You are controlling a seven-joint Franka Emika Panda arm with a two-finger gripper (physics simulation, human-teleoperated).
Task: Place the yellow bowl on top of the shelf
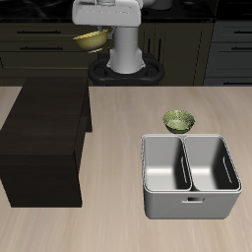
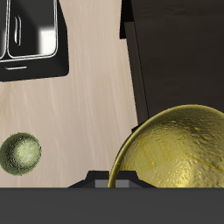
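Dark kitchen cabinets fill the background behind a pale wooden desk (image 1: 118,167) on which the shelf (image 1: 44,138), a grey two-compartment bin (image 1: 190,175) and an olive-green bowl (image 1: 179,121) stand. By my reading, the carry step is in hand: the yellow bowl (image 1: 91,40) is off the desk, held high at the back of the scene beside the robot's white body, above and behind the shelf's rear edge.

In the wrist view the yellow bowl (image 2: 175,149) looms large and close, its glossy, dimpled inside turned toward the camera, so it sits right at the pincer (image 1: 101,31). The fingers themselves are not clearly visible in either view; since the bowl hangs in the air there, I judge the pincer is closed on its rim, though how wide the jaws stand cannot be told.

Beneath the bowl in the wrist view lie the shelf's dark flat top (image 2: 175,52) and a strip of bare desk, with the green bowl (image 2: 19,153) and the bin (image 2: 31,35) well apart.

The next move calls for bringing the bowl forward over the middle of the shelf top, lowering until its base rests flat, then letting go. Releasing too near the edge could let it tip off.
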